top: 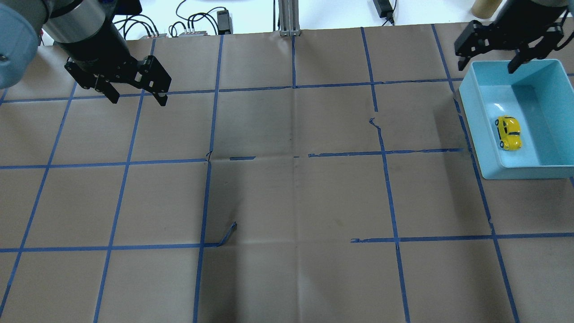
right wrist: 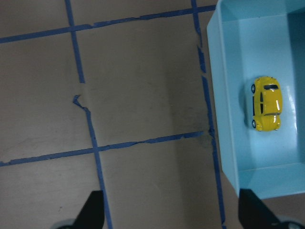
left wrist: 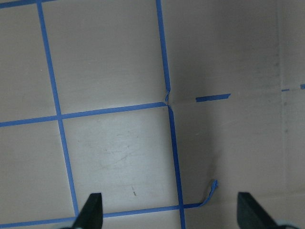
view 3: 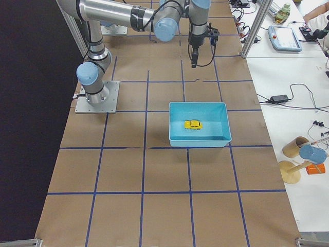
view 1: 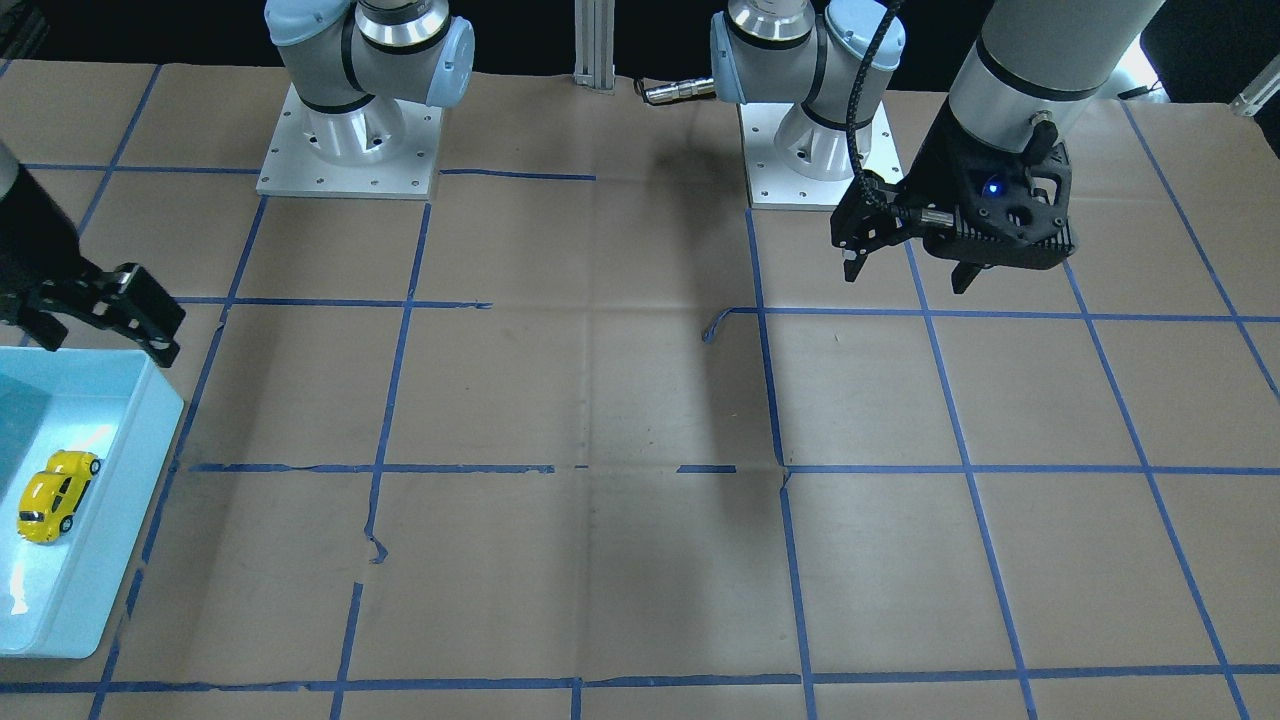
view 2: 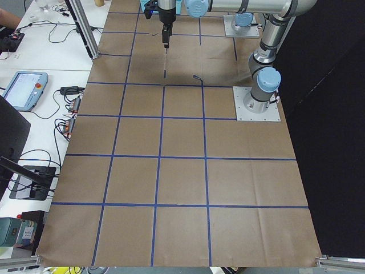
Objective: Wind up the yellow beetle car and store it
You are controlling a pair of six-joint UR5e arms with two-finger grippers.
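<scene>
We see a wide tabletop [top: 291,202] covered in brown paper and marked into squares with blue tape [top: 121,197]. At the end on the robot's right sits a light blue bin [top: 477,128], open at the top. The yellow beetle car [top: 509,133] rests on its wheels on the floor of that bin, touching none of its walls. From the right wrist camera we look down on the car's [right wrist: 267,110] glossy roof, with the bin along one side of the view.

The right fingers [top: 514,65] hang in the air beside the bin. They are spread wide apart with nothing between them, well above the car. The left fingers [top: 160,96] hang over bare paper toward the robot's left, far from the bin. They too are spread wide with nothing between them. In the left wrist camera we see only the taped grid between the two dark fingertips [left wrist: 93,210].
</scene>
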